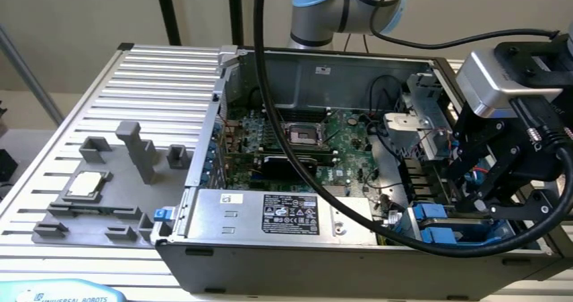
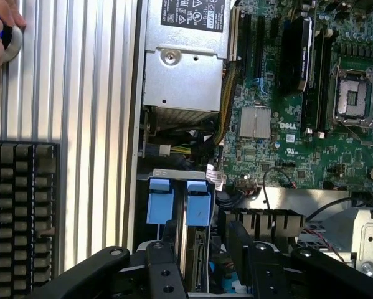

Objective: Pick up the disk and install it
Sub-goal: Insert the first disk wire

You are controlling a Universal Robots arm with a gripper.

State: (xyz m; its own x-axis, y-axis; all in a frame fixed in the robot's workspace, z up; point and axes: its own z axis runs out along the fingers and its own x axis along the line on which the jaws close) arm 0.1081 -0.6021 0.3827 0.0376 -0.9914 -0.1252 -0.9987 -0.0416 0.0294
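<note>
On the exterior view's left, a ribbed aluminium surface [image 1: 170, 74] carries a grey plastic fixture block [image 1: 134, 147]. A small square silver chip [image 1: 87, 183] sits in one of its pockets, probably so that the part stays at a known spot.

Further right lies a large grey metal computer case [image 1: 268, 262], on its side with the cover off, which leaves its inside open from above. Along its near wall sits a grey power-supply box with a black-and-white label [image 1: 345, 215], and beyond that lies the green motherboard [image 1: 345, 134].

At the case's near right corner is the drive bay, with the black gripper [image 1: 488, 194] hanging over it. The wrist view looks straight down into the bay. There the disk [image 2: 197, 249], a flat silver-grey hard drive in a bright blue plastic frame, stands on edge in a slot. A second blue frame tab [image 2: 159, 200] sits just beside it.

The fingers [image 2: 239, 240] hang open above the bay, and by their wide spacing I judge them not clamped on the disk. Standing upright this way likely keeps it in line with the narrow slot. It looks low in the bay, roughly level with its neighbour.
</note>
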